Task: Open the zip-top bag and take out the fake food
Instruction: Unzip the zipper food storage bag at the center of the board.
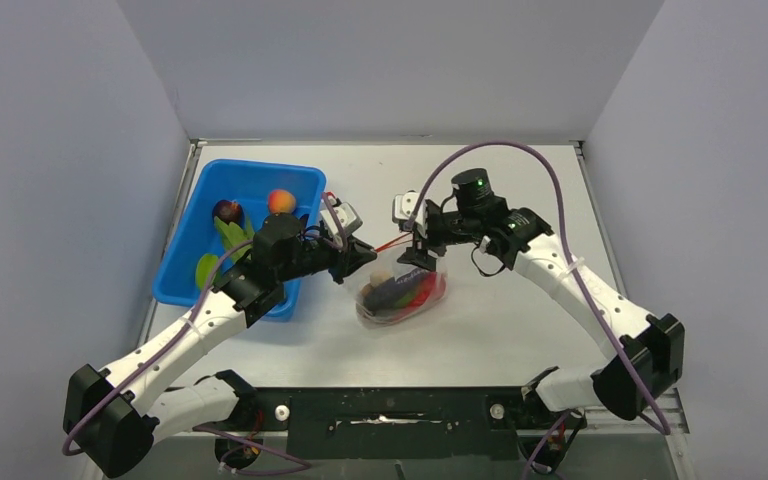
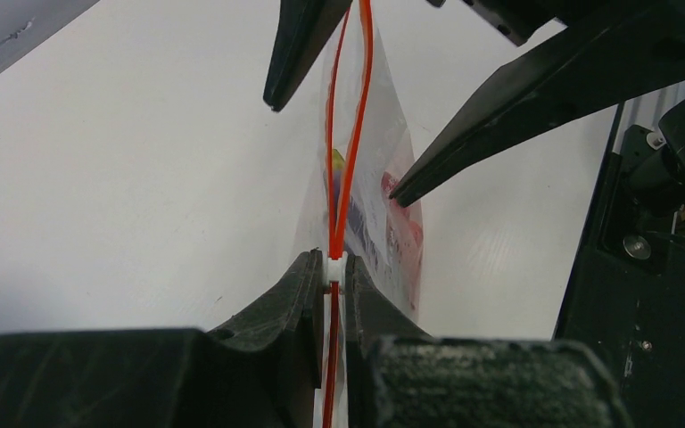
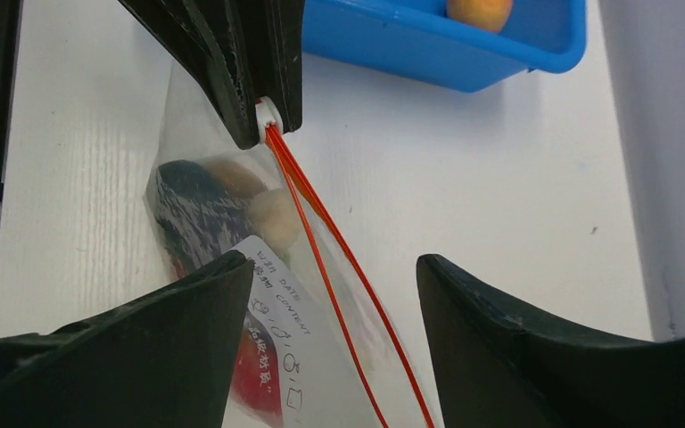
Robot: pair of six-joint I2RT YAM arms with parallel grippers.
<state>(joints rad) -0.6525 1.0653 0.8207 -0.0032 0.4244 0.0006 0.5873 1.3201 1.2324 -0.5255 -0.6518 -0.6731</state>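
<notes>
White arms [image 1: 560, 275], black joints [image 1: 260, 290] and claws [image 1: 365, 258] [image 1: 422, 260], looping purple cables [image 1: 550, 190].

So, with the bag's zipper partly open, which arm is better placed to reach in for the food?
Likely right: the right gripper is open, its fingers straddling the parted mouth of the zip-top bag over the fake food. The left gripper is shut on the white slider, anchoring it.

Left pincer [image 2: 336, 262] grips the white slider [image 2: 336, 271] of the zip-top bag [image 2: 383, 160].
</notes>
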